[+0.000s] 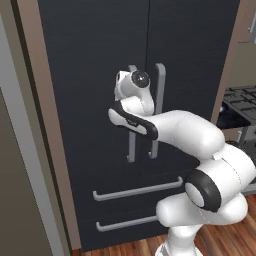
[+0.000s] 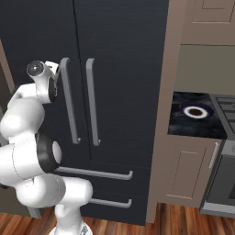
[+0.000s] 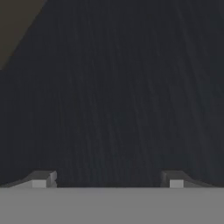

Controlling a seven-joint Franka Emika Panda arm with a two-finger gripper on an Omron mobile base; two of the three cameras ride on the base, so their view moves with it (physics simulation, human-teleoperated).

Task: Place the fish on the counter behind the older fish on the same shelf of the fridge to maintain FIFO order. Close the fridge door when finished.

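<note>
The tall black French-door fridge (image 1: 100,75) stands closed, with two grey vertical bar handles (image 2: 92,101) and two lower drawers (image 1: 135,192). The two-finger gripper (image 3: 107,179) faces its door, jaws spread wide, holding nothing. The black marble-look counter (image 2: 183,124) lies right of it.

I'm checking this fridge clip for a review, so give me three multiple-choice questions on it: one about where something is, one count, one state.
1. Where is the gripper?
A. facing the left fridge door by its handle
B. over the stovetop
C. at the lower drawers

2. How many vertical bar handles does the fridge have?
A. one
B. two
C. four

3. How are the fridge doors?
A. both shut
B. left open
C. right open

Answers: 1 A, the hand view faces dark door panel and the hand sits beside the left handle. 2 B, a pair flanks the centre seam. 3 A, both doors lie flush.
</note>
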